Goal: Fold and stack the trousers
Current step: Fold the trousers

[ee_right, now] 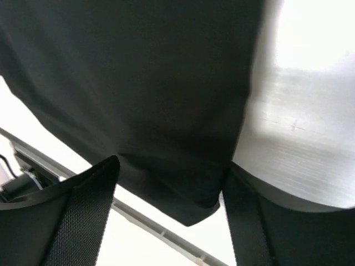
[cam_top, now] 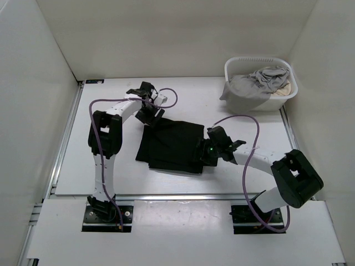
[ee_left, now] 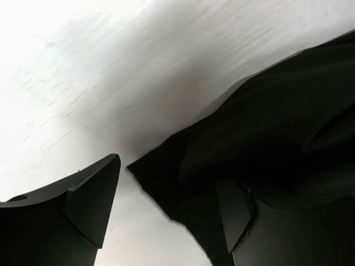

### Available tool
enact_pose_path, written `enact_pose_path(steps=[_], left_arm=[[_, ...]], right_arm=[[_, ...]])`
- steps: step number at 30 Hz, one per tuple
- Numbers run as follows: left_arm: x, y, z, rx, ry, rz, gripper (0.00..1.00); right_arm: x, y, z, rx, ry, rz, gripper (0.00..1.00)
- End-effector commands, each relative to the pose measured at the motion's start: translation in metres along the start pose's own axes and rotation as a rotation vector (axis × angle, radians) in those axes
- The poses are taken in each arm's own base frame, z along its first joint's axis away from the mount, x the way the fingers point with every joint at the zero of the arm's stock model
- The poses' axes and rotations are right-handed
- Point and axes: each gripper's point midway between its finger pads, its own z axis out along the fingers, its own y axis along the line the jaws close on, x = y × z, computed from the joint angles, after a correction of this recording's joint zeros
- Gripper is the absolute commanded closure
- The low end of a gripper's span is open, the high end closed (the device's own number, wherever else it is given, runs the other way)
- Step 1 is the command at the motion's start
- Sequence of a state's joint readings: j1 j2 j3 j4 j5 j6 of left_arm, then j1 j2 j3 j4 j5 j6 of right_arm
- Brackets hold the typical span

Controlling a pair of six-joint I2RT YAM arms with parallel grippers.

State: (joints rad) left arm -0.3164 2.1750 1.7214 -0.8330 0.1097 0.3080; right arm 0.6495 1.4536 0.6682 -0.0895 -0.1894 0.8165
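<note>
The black trousers [cam_top: 172,145] lie folded into a rough rectangle in the middle of the white table. My left gripper [cam_top: 148,113] hovers at their far left corner. In the left wrist view it [ee_left: 169,183] is open, and a corner of the trousers [ee_left: 266,127] reaches in between the spread fingers. My right gripper [cam_top: 204,151] is at the near right edge of the fold. The right wrist view shows it [ee_right: 171,166] open too, with a hanging corner of the trousers [ee_right: 144,83] between its fingers, close against the right one.
A white laundry basket [cam_top: 244,61] stands at the far right, holding a light grey garment [cam_top: 260,80] and a beige cloth [cam_top: 284,87]. White walls close in the table on three sides. A metal rail [ee_right: 166,233] runs along the near table edge.
</note>
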Motion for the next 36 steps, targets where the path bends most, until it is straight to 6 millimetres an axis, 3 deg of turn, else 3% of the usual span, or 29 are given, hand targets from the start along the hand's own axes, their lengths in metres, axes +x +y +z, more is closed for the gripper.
enact_pose_path(steps=[1,3,4,5,6,7,8,10,11,12,13,14,15,16,17,20,21,24,27,36], left_arm=[[-0.042,0.018,-0.078,-0.041,-0.178,-0.031,0.2],[-0.036,0.022,-0.096,-0.062,-0.184,-0.016,0.19],[-0.024,0.025,-0.102,-0.073,-0.167,-0.031,0.18],[-0.024,0.027,-0.127,-0.095,-0.213,-0.024,0.17],[-0.019,0.033,-0.138,-0.132,-0.219,-0.025,0.17],[-0.006,0.042,-0.146,-0.159,-0.213,-0.048,0.11],[-0.004,0.047,-0.171,-0.202,-0.257,-0.057,0.0],[0.008,0.063,-0.194,-0.281,-0.262,-0.092,0.0],[0.022,0.075,-0.209,-0.322,-0.264,-0.141,0.0],[0.037,0.08,-0.21,-0.339,-0.23,-0.166,0.0],[0.051,0.087,-0.214,-0.369,-0.206,-0.215,0.0],[0.075,0.098,-0.21,-0.383,-0.159,-0.273,0.0],[0.088,0.101,-0.213,-0.393,-0.154,-0.308,0.0],[0.104,0.103,-0.211,-0.391,-0.125,-0.346,0.0],[0.127,0.101,-0.206,-0.362,-0.108,-0.402,0.0],[0.156,0.092,-0.197,-0.329,-0.08,-0.487,0.0],[0.174,0.087,-0.193,-0.325,-0.054,-0.51,0.0],[0.202,0.083,-0.187,-0.341,-0.014,-0.588,0.0],[0.217,0.091,-0.192,-0.377,-0.007,-0.667,0.0],[0.214,0.097,-0.212,-0.415,-0.078,-0.709,0.0]], right_arm=[[-0.001,-0.008,-0.016,0.087,0.015,-0.061,0.16],[-0.012,-0.001,-0.032,0.1,-0.021,-0.1,0.1],[-0.032,0.011,-0.044,0.113,-0.086,-0.119,0.07],[-0.034,0.011,-0.059,0.143,-0.093,-0.127,0.01],[-0.042,0.015,-0.07,0.158,-0.121,-0.142,0.01],[-0.055,0.013,-0.083,0.187,-0.161,-0.143,0.01],[-0.067,0.016,-0.104,0.221,-0.184,-0.138,0.01],[-0.091,0.002,-0.135,0.308,-0.245,-0.114,0.01],[-0.089,-0.01,-0.15,0.369,-0.217,-0.095,0.01],[-0.103,-0.005,-0.169,0.376,-0.257,-0.082,0.01],[-0.114,-0.019,-0.185,0.412,-0.275,-0.041,0.01],[-0.111,-0.03,-0.197,0.454,-0.259,-0.015,0.01],[-0.115,-0.034,-0.206,0.468,-0.266,0.002,0.01],[-0.128,-0.038,-0.224,0.485,-0.314,0.031,0.01],[-0.127,-0.042,-0.236,0.509,-0.322,0.037,0.01],[-0.141,-0.053,-0.273,0.579,-0.423,0.064,0.01],[-0.139,-0.057,-0.279,0.593,-0.417,0.064,0.01],[-0.141,-0.073,-0.295,0.624,-0.423,0.112,0.01],[-0.139,-0.078,-0.294,0.61,-0.408,0.135,0.01],[-0.129,-0.08,-0.286,0.584,-0.374,0.144,0.01]])
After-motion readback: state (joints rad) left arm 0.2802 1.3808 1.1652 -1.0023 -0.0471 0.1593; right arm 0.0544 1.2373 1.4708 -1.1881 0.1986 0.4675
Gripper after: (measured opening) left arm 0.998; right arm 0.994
